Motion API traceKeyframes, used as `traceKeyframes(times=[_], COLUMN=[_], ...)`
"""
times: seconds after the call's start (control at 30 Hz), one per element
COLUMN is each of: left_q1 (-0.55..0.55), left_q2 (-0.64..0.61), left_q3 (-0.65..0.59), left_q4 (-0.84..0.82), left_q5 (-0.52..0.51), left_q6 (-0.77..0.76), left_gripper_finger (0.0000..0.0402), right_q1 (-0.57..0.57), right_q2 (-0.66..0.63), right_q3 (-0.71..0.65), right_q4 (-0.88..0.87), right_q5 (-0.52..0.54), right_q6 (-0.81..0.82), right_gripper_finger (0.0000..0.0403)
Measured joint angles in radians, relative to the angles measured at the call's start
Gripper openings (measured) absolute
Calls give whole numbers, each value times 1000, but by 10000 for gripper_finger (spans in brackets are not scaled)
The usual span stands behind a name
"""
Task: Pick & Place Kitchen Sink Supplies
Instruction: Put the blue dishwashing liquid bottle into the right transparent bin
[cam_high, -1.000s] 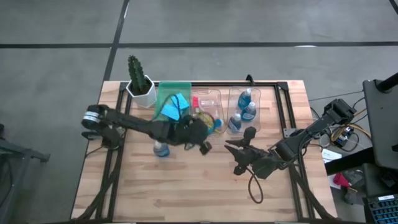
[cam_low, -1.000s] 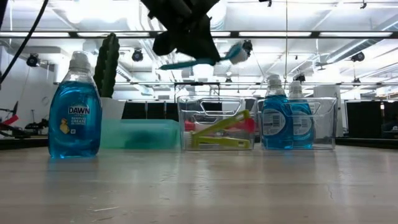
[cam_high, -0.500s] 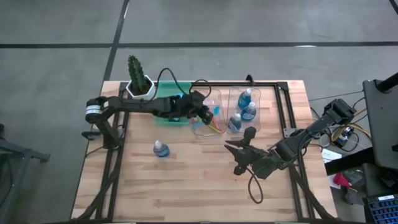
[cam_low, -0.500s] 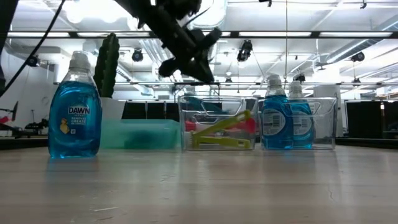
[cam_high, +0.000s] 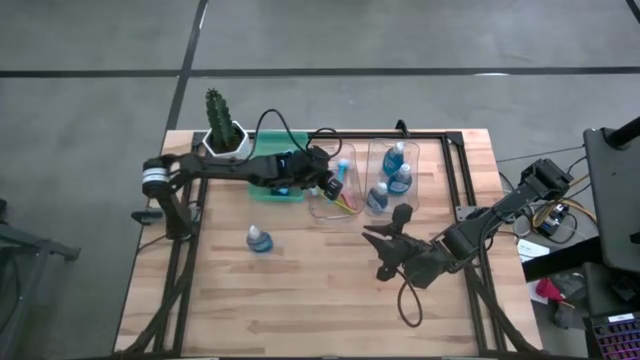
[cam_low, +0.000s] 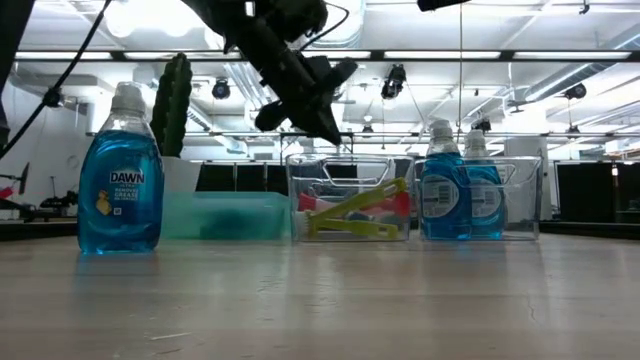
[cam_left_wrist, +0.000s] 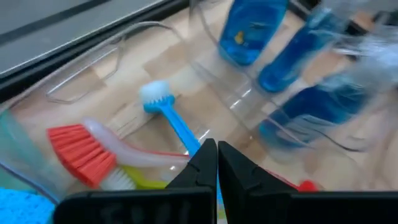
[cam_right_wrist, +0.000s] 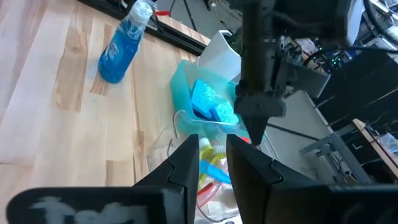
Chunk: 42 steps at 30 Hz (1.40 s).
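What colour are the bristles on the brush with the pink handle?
Bright red-orange bristles, seen best in the left wrist view.

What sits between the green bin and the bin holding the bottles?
A clear bin of brushes sits between the green bin and the bottles' bin, as the low view shows. The left hand is above it.

A cactus stands beside a green bin and clear bins.

The left arm reaches far across the table, and the left gripper has its fingers closed together. The right gripper waits higher, apart.
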Motion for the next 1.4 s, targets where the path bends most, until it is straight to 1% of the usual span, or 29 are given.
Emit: traceKeyframes(times=[0.2,0.27,0.47,0.57,0.73,0.83,0.9,0.97,1.1,1.2,1.3,1.4], left_q1=[-33,-54,-126,-189,-334,-428,-488,-548,-659,-715,-748,-771], left_q2=[-33,-55,-151,-203,-270,-302,-313,-322,-301,-265,-248,-246], left_q3=[0,0,0,0,0,0,0,0,0,-24,-49,-71], left_q4=[-40,-58,-185,-227,-216,-256,-272,-267,-226,-162,-155,-209], left_q5=[94,97,92,107,101,98,95,59,-130,-222,-241,-247], left_q6=[25,44,52,62,64,63,62,82,126,182,178,102], left_gripper_finger=[7,7,7,7,8,15,26,41,80,120,168,214], right_q1=[0,0,0,1,1,1,1,1,0,0,0,0], right_q2=[0,0,0,0,0,0,0,0,-1,-1,-2,-2], right_q3=[0,0,0,0,0,0,0,0,0,0,0,0], right_q4=[-20,-24,-37,-39,-39,-38,-38,-35,-24,5,24,24], right_q5=[0,0,-1,-1,-1,-1,-1,0,0,0,0,-1], right_q6=[21,24,49,50,50,49,47,48,47,43,43,47], right_gripper_finger=[68,68,78,82,86,85,81,78,70,68,70,75])
